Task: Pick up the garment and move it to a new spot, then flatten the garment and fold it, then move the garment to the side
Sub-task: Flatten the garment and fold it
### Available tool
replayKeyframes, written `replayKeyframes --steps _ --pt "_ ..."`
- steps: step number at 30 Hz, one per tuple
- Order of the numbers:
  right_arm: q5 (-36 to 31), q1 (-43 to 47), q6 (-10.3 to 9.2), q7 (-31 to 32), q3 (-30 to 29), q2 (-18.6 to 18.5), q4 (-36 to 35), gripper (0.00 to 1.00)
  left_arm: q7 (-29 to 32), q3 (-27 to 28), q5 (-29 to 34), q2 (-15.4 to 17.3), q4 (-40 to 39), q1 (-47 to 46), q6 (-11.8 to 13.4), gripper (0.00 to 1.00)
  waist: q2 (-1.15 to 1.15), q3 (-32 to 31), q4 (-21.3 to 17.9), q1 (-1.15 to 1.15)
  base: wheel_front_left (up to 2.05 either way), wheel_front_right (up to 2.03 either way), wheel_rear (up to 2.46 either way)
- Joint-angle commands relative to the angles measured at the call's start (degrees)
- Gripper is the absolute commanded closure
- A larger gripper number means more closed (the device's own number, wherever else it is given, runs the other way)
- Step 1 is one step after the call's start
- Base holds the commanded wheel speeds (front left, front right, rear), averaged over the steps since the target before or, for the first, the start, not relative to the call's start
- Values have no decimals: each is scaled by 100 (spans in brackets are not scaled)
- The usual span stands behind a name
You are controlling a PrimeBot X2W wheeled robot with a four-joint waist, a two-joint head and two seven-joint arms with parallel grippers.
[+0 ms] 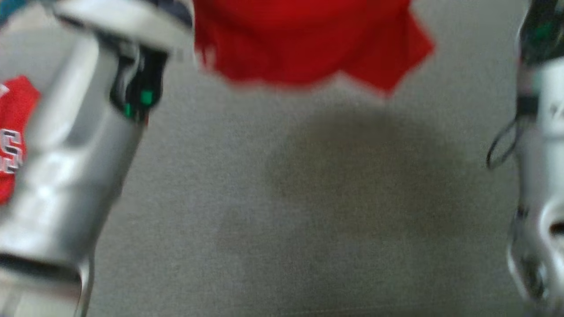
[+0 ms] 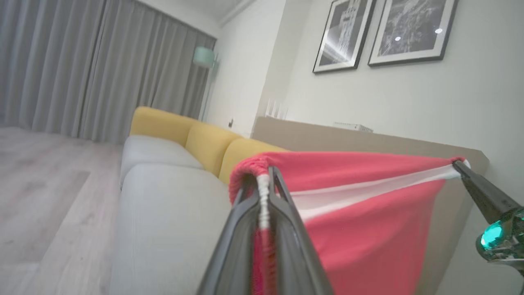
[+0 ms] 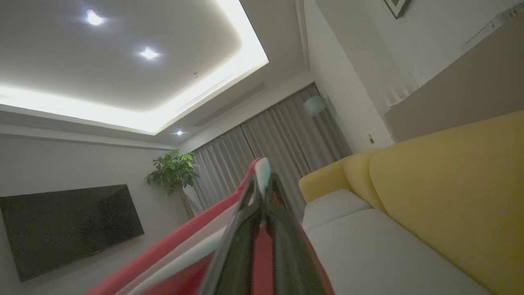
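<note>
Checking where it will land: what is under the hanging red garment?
Under the red garment lies the grey sofa seat, with the garment's shadow on it. The part of the seat behind the hanging cloth is covered, so unseen.

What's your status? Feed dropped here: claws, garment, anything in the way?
Shut on red garment: left claw, right claw. Stretched taut between them, above grey cushion. To the left lies another lettered red garment.
</note>
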Motion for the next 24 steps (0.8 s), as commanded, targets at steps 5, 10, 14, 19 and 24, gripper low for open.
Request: replayKeyframes --steps 5,10,14,19,24 --pt "-155 -1351 20 -671 228 -29 346 100 -956 416 350 -182 657 -1520 -45 100 0 636 -198 -2 0 0 0" --pt "155 -1132 20 -879 471 -38 694 100 -1239 462 77 -381 1437 -1367 -172 100 0 605 -355 -2 0 0 0" --pt "500 90 20 -926 916 -62 667 100 -1282 141 -417 -390 1704 -187 -197 100 0 499 -487 -2 0 0 0" --pt "1020 2069 20 -940 1349 -66 585 100 -1330 -387 -1199 -451 1699 1701 -199 100 0 309 -597 -2 0 0 0" --pt "1379 3805 20 -942 1424 -5 389 100 -1353 -399 -1418 -645 1546 3197 -200 100 0 -33 -619 -2 0 0 0"
